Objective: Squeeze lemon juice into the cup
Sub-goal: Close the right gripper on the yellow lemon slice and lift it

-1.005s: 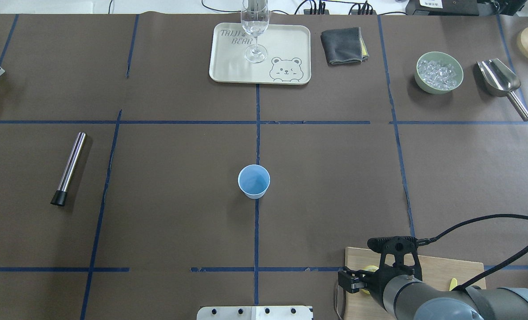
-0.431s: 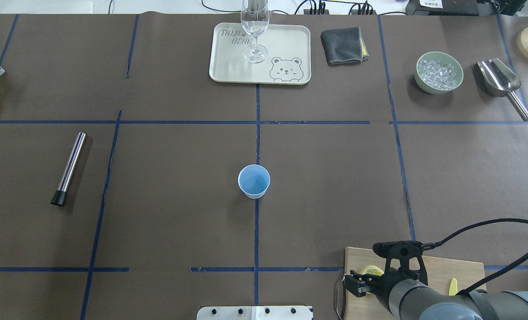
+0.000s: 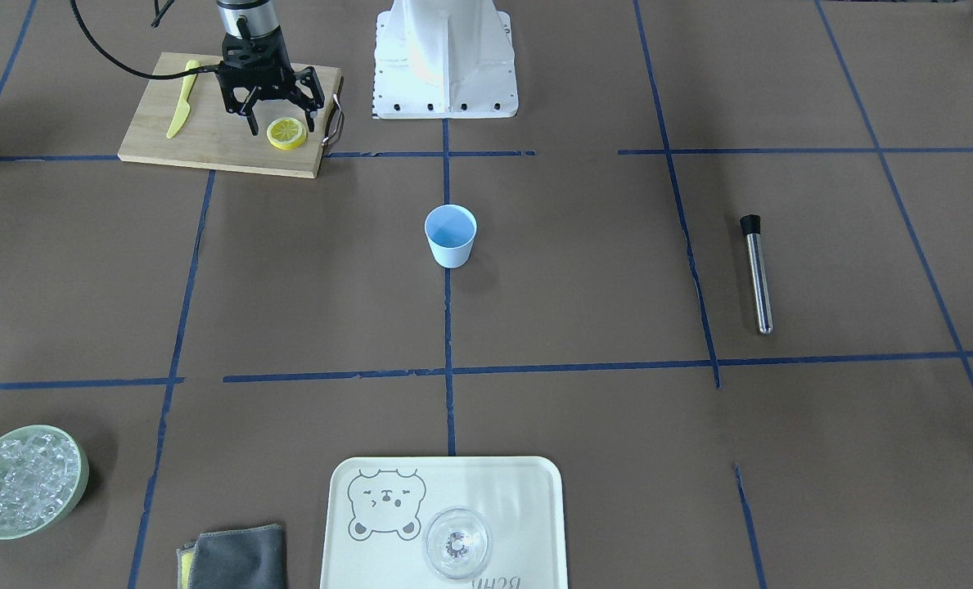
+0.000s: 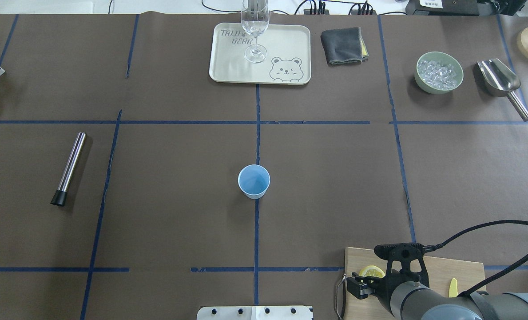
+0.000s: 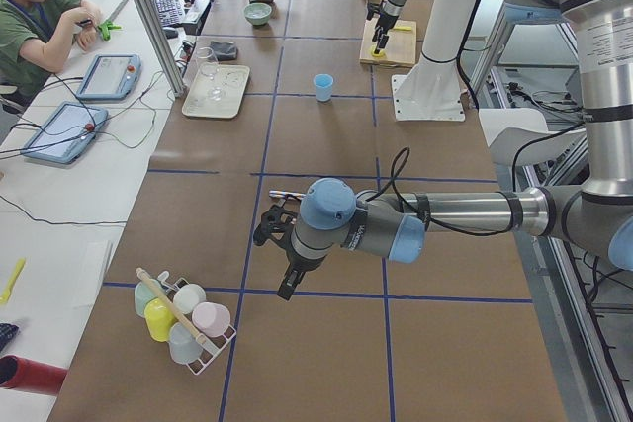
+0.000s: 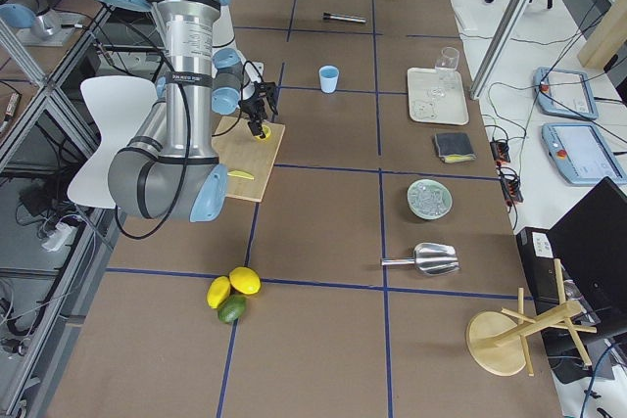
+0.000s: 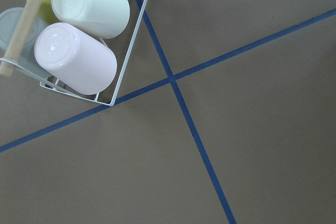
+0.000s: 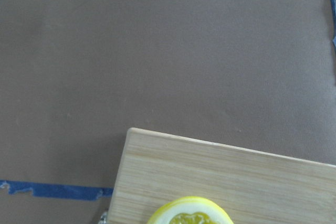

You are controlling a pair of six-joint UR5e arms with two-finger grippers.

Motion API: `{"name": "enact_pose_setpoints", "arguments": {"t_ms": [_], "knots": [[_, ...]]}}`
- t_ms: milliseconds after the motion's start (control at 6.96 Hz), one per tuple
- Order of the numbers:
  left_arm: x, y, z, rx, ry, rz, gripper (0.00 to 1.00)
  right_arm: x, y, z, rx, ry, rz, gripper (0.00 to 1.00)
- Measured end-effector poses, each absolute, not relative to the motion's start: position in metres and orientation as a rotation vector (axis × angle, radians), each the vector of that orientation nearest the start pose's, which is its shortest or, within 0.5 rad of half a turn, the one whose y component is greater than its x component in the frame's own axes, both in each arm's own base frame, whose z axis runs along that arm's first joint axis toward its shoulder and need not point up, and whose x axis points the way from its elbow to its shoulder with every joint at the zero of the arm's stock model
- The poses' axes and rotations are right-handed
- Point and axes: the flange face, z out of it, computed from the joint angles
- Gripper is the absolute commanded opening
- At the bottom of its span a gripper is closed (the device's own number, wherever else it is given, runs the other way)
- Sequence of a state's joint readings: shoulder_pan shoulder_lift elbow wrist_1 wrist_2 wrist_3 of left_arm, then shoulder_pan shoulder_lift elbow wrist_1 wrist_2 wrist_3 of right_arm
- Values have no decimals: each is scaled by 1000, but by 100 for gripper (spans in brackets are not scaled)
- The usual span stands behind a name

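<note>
Exterior front-facing view: right gripper [image 3: 281,121] spread wide above a lemon slice [image 3: 286,132] on the wooden cutting board [image 3: 208,143].

The lemon slice lies flat, cut face up, near the board's corner by the metal handle [image 3: 332,123]. In this view it shows between the two black fingers, which stand well apart and are not closed on it (the right wrist view catches only the slice's upper rim at the bottom of its frame, and no fingers). A yellow plastic knife [image 3: 182,110] lies on the same board, on the other side of the gripper from the slice. The pale-blue cup [image 3: 451,235] stands upright on the blue tape line at mid-table, well apart from the board. The left gripper [image 5: 274,244] hangs over the brown paper near a wire rack of upturned cups [image 7: 79,51]. It is seen only from the side, but its fingers are wide apart.
</note>
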State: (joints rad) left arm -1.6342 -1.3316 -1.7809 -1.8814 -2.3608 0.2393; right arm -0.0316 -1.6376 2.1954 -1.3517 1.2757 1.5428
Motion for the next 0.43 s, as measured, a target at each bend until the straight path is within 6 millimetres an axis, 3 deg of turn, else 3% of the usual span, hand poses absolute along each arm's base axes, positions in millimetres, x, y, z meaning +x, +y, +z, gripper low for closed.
{"name": "enact_pose_setpoints", "arguments": {"t_ms": [431], "knots": [[-88,-402,627,382,738,276,100,-450,-147,379,276,-769,56,87]]}}
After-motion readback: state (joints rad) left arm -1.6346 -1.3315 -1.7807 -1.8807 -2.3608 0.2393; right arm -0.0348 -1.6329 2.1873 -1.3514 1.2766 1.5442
